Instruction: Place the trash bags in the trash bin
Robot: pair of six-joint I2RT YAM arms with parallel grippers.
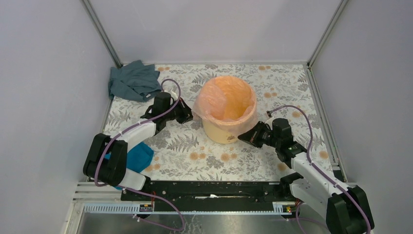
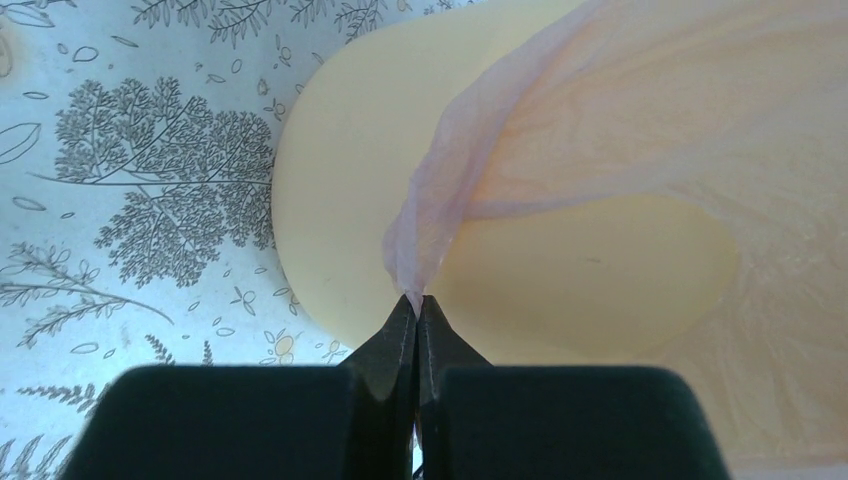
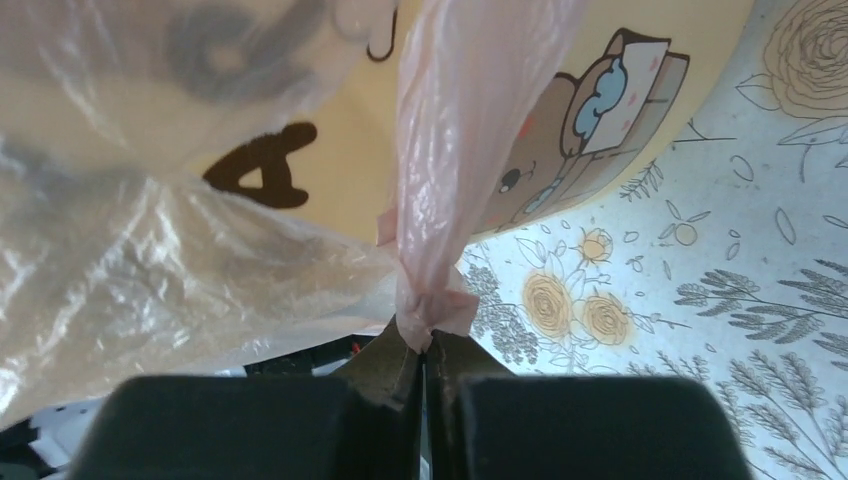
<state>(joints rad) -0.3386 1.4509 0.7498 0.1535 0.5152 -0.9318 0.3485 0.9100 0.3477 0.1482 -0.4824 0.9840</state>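
Top external view: the trash bin [image 1: 228, 129] stands in the middle of the surface [image 1: 195, 151]. The trash bag [image 1: 208, 105] is inside it. It is spread open like a liner, and its pink edge hangs over the rim. At the bin's 9 o'clock side the edge droops lower down the wall.

The left jaws sit at the bin's 9 o'clock. In the left wrist view they are squeezed tight on a little pinch of the bag's edge, right beside the bin's wall. The right jaws sit at the bin's 4 o'clock, about halfway up its wall. In the right wrist view they are clenched on a twisted bit of the bag, and the plastic runs up from them in a tight strip past the bear picture on the bin.

A grey-blue cloth [image 1: 131, 82] lies at 10 o'clock from the bin, near the back corner. A teal cloth [image 1: 140, 157] lies at 8 o'clock, partly under the left arm. Neither touches the bin.

I think the job is nearly done. The bag is in the bin and looks open all the way round. What seems left is small: tug the edge down so it sits snug over the rim, then let go on both sides. I cannot tell if the far rim at 12 o'clock is fully covered.
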